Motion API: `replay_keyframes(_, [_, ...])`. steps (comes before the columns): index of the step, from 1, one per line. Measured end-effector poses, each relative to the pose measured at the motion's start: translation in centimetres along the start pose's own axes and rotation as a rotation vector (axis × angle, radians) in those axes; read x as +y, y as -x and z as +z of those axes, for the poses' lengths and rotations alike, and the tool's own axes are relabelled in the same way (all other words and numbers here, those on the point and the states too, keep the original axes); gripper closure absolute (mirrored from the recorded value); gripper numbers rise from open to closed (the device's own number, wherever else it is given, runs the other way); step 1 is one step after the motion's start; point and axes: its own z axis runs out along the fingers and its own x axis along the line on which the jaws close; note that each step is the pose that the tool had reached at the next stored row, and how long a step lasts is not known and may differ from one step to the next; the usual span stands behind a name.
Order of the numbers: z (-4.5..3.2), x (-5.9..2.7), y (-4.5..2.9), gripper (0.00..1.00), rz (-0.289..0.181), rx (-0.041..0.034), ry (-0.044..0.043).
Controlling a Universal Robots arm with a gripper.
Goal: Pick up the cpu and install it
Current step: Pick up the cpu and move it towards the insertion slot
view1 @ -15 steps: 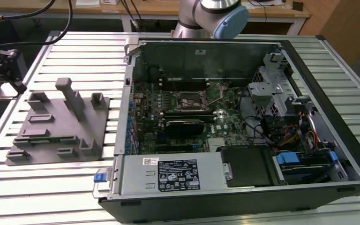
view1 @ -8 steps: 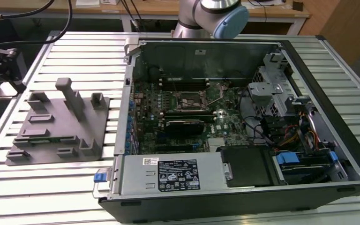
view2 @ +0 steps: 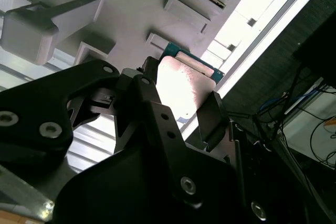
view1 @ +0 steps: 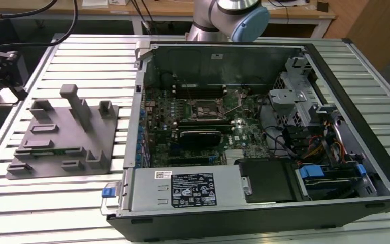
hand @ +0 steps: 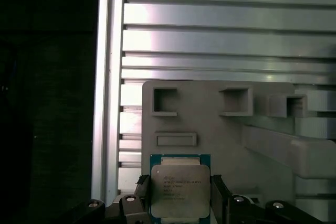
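Observation:
In both wrist views the cpu [hand: 180,190] [view2: 185,80], a flat square chip with a silvery top and a blue-green rim, sits between my two dark fingers. My gripper [hand: 180,182] [view2: 181,98] is shut on it, one finger [hand: 143,192] on each side edge. The chip hangs near the left side of the grey plastic tray [hand: 220,129] [view2: 131,9]. The exterior view has the motherboard's dark square socket [view1: 204,108] inside the open computer case [view1: 263,127], to the right of the tray [view1: 63,134].
The tray has upright posts [view1: 73,101] and several shallow pockets [hand: 165,102]. The ribbed metal table [view1: 66,203] [hand: 220,35] lies all around, with its edge [hand: 102,103] beside the tray. The arm's base joint [view1: 229,18] stands behind the case. Cables and drive bays [view1: 317,147] fill the case's right side.

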Motion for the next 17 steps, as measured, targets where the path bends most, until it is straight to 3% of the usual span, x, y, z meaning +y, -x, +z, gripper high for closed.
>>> replay_keyframes(17, [-0.69,0.11,0.01,0.46,0.000,0.0000,0.0000])
